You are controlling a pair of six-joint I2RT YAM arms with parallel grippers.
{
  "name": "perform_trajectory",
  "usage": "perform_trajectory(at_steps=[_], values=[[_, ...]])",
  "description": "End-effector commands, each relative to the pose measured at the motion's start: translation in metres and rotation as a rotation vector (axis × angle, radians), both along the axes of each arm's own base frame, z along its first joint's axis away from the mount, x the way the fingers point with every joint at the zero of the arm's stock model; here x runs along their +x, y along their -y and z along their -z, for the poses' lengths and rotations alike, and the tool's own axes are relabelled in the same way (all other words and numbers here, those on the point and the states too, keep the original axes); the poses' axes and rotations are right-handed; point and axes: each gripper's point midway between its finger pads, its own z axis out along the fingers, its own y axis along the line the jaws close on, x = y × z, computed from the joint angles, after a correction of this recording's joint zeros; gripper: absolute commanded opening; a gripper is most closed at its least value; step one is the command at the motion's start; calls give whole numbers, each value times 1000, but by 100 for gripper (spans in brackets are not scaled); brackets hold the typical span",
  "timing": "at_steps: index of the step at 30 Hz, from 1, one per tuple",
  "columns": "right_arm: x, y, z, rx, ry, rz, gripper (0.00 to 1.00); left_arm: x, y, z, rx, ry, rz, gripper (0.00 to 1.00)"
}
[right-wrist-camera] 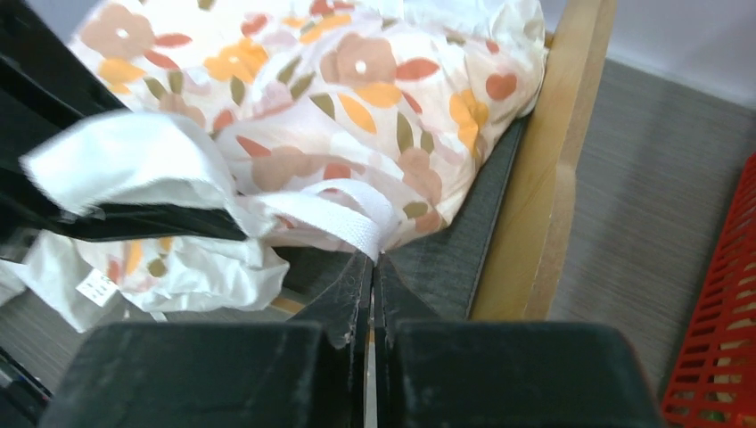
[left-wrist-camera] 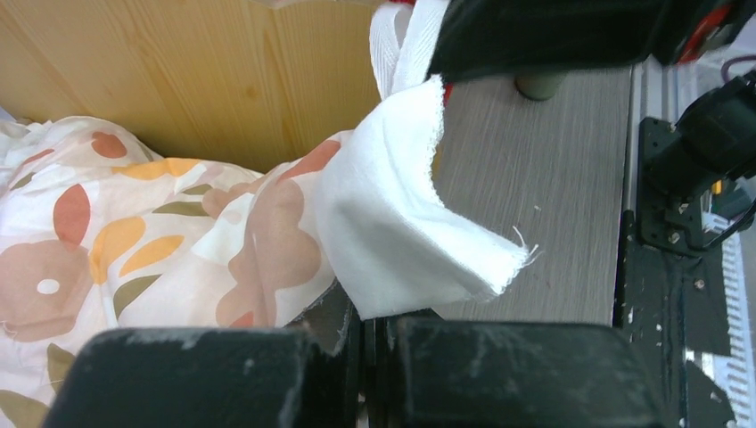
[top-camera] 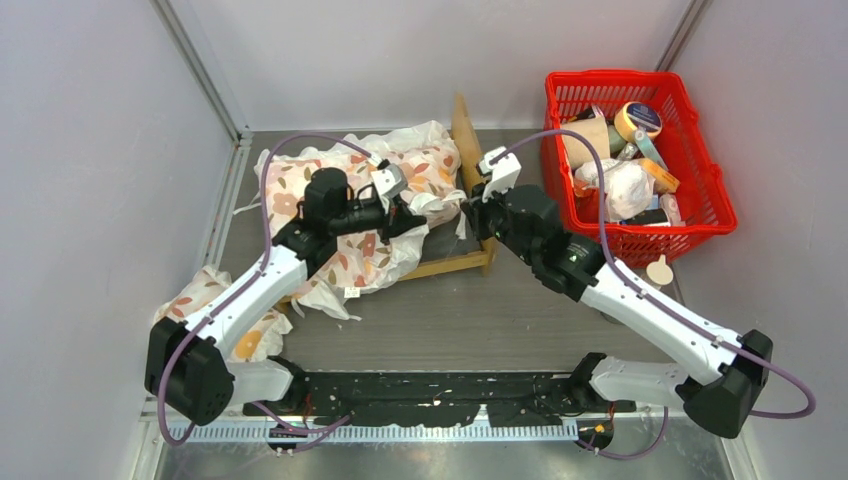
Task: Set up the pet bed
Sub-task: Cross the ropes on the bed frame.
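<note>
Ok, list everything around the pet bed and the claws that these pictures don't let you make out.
- Pet bed sleeping surface: in the top view, mostly covered by the floral cushion.
- Left claw tips: in the top view, hidden by the gripper itself and the white cloth.
- Red basket: in the right wrist view, cut off by the right edge.
- Basket contents: in the top view, too jumbled and small to name.

Grey table carries the pet bed; red basket right; floral cushion left.
</note>
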Motion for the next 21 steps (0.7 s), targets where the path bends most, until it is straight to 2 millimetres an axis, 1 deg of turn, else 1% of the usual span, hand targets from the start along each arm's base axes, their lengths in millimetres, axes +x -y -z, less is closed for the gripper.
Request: perform_trajectory(at_steps=[1,2,3,4,5,6,8,9,10,11,12,13,17,18,21], values=[[-6,0,-61,104,102,-26,5,2,-1,-4,19,56,30,0],[-4,0,-63,96,108,-22,5,0,0,-3,17,55,39,0],[-2,2,-72,86,134,-16,5,-2,0,-3,16,52,48,0],[0,1,-71,68,130,-14,5,-3,1,-2,16,47,53,0],[0,1,-80,63,146,-20,5,-4,1,-3,17,43,59,0],[1,-1,-80,46,131,-30,6,-5,1,-3,18,42,67,0],[-5,-5,-69,19,80,-67,13,-9,0,-1,36,24,78,0],[-9,-5,-61,11,43,-73,19,-12,-1,0,42,19,87,0],[-11,-3,-53,2,24,-72,20,-15,-1,1,48,15,98,0],[-12,-1,-48,-1,10,-64,19,-17,-2,3,55,9,105,0],[-14,1,-46,-1,6,-63,15,-17,-2,3,59,9,107,0],[-16,3,-43,-5,0,-63,8,-18,-3,5,64,5,104,0],[-24,10,-46,5,-22,-56,5,-20,-3,6,67,-4,115,0],[-24,10,-45,6,-22,-55,5,-20,-3,6,66,-5,117,0],[-20,11,-52,2,25,-50,5,-22,-2,7,78,-12,137,0]])
